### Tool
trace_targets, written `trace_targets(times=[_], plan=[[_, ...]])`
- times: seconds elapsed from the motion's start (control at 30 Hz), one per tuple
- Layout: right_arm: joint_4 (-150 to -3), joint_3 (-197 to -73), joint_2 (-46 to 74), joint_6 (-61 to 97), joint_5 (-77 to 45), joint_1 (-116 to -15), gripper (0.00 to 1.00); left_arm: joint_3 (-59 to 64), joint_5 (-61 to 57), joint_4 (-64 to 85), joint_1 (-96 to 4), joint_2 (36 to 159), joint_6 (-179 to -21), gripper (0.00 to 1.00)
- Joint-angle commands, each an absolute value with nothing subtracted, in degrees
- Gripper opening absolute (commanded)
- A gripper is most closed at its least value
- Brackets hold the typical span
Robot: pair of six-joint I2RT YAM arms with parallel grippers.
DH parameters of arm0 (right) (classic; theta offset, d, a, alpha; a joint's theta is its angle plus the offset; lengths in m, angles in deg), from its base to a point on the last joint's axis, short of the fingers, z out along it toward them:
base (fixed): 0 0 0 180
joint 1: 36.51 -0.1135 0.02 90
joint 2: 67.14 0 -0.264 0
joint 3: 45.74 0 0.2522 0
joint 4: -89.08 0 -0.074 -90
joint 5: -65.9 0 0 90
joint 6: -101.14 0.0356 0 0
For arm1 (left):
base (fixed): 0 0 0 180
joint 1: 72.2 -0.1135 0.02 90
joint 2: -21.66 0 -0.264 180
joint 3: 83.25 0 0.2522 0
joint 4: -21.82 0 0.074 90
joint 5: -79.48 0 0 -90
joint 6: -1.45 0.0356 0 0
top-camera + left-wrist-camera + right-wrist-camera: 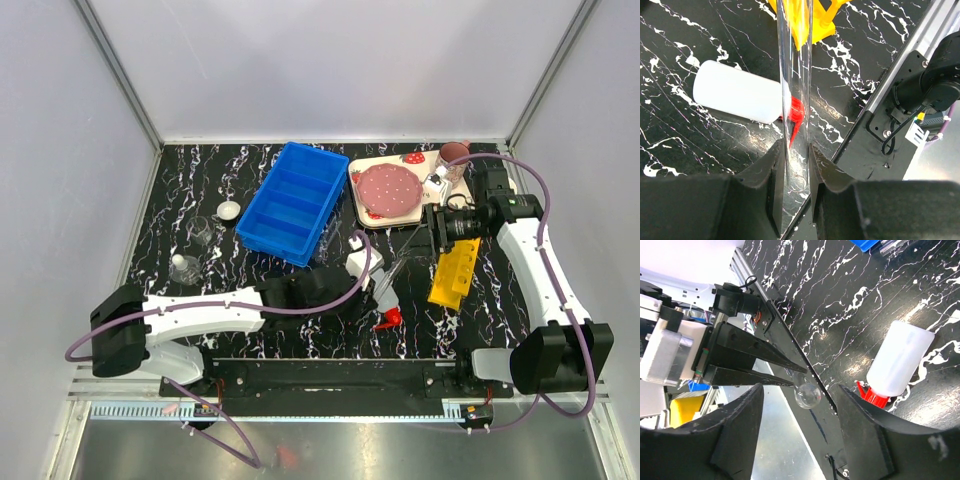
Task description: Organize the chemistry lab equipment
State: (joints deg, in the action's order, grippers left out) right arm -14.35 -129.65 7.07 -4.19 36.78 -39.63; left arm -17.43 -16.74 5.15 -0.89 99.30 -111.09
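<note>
My left gripper (796, 165) is shut on a thin clear tube (796, 75) that runs up between its fingers. In the top view the left gripper (366, 288) is at the table's middle front. The tube's rounded end (807, 395) hangs in the gap of my open right gripper (800, 427), touching neither finger. The right gripper (428, 228) is near the tray's front edge. The white squeeze bottle (384, 292) with the red nozzle (796, 112) lies on its side under the tube. The yellow rack (455, 270) lies to its right. Two small beakers (203, 232) (183, 268) and the tiny white dish (229, 210) are at the left.
A blue divided bin (290, 200) stands at the middle back. The strawberry-print tray (432, 160) with a pink plate (390, 190) and a pink mug (455, 153) is at the back right. The black base rail (875, 100) runs along the near edge.
</note>
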Motion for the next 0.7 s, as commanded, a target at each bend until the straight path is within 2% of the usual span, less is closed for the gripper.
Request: trace_targets(times=[0.0, 0.2, 0.5, 0.67], plan=[[-15.19, -129.29, 7.04, -3.01, 38.82, -40.29, 0.62, -14.38, -17.55, 8.33, -0.31, 99.97, -111.14, 0.19], [-15.28, -128.85, 7.65, -2.92, 39.18, -40.47, 0.51, -13.85, -17.9, 8.24, -0.22, 100.49, -111.05, 0.19], [-15.37, -128.5, 8.18, -2.66, 40.31, -40.99, 0.46, -12.89, -18.87, 8.24, -0.22, 101.02, -110.26, 0.19], [-15.19, -128.85, 8.27, -2.4, 41.99, -40.99, 0.31, -12.09, -19.04, 8.24, -0.22, 101.81, -110.08, 0.19]])
